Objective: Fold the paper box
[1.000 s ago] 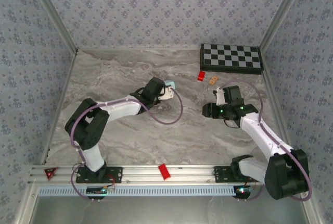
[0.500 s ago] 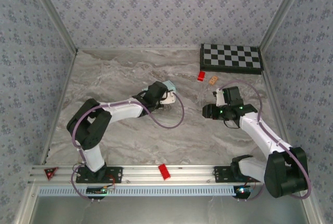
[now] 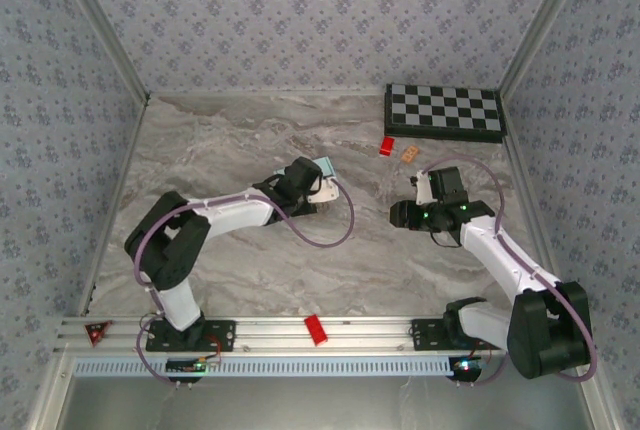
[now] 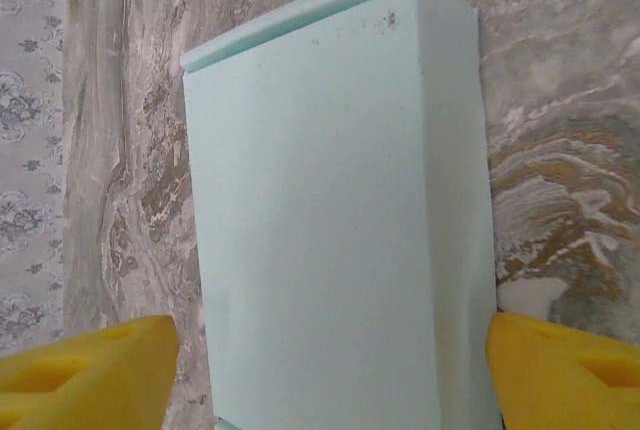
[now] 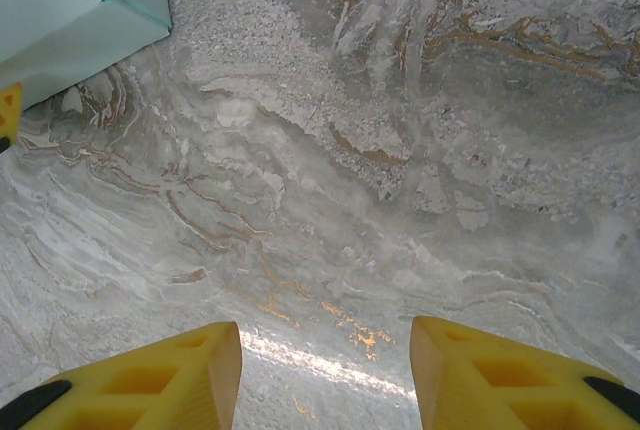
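Left gripper (image 4: 330, 385): stands open astride the paper box (image 4: 330, 200), yellow fingers (image 4: 90, 375) clear of its long sides. Lies flat near the middle of the table (image 3: 220, 140), apparently folded up, far edge tucked in. Right gripper (image 5: 325, 375): hangs open over bare table, holding nothing, near the box's corner. For a clean finish, rise straight up without brushing the thin card; check the near end, hidden here, for a loose flap.
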Motion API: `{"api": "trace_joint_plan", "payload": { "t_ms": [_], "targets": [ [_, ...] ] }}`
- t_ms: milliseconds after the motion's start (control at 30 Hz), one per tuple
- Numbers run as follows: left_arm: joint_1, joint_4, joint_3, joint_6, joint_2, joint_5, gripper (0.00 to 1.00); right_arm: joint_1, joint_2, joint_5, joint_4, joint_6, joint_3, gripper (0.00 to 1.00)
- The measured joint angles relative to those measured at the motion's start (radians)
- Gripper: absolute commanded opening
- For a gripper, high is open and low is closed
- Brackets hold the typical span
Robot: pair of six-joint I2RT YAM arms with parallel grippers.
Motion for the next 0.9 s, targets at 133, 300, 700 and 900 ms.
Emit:
{"api": "trace_joint_plan", "payload": {
  "t_ms": [133, 300, 700, 900],
  "targets": [
    [0.0, -0.019, -0.001, -0.029, -0.063, 0.04, 0.82, -0.003, 0.003, 0.0, 0.0, 0.0, -0.002, 0.49],
    [0.011, -0.017, -0.013, -0.124, -0.157, 0.035, 0.83, -0.015, 0.008, 0.01, 0.001, 0.001, -0.003, 0.5],
    [0.24, -0.03, -0.155, -0.496, -0.42, -0.062, 0.83, -0.058, 0.015, 0.174, 0.015, 0.011, -0.002, 0.5],
    [0.354, -0.04, -0.249, -0.662, -0.536, -0.092, 0.86, -0.097, 0.018, 0.269, 0.049, 0.013, -0.001, 0.5]
  ]
}}
